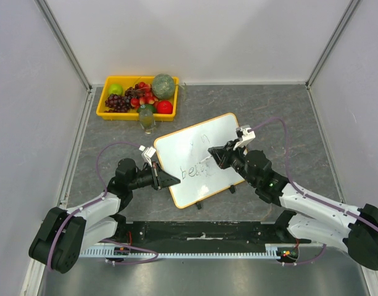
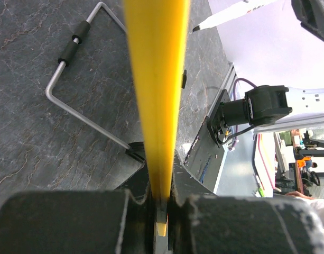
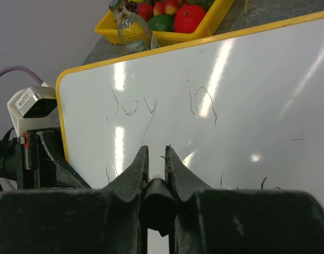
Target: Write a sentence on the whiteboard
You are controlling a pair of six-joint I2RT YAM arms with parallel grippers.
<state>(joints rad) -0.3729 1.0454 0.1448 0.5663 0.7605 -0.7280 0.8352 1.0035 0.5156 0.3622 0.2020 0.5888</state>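
Note:
The whiteboard [image 1: 204,145], white with a yellow frame, lies tilted at the table's middle. My left gripper [image 1: 174,180] is shut on its left edge; in the left wrist view the yellow frame [image 2: 156,95] runs straight down between the jaws of my left gripper [image 2: 160,159]. My right gripper [image 1: 216,154] hovers over the board, shut on a marker [image 3: 158,200] whose dark end fills the jaws of my right gripper [image 3: 156,151]. The sentence shows as thin strokes, "Joy in" [image 3: 151,106] above and a second line [image 1: 195,171] under the marker's tip. The marker's white barrel [image 2: 230,13] points at the board.
A yellow fruit tray [image 1: 105,98] sits at the back left, with a small bottle [image 1: 147,120] just in front of it. The board's wire stand [image 2: 72,100] rests on the dark table. Two black clips [image 1: 199,205] sit on the board's near edge. White walls close in three sides.

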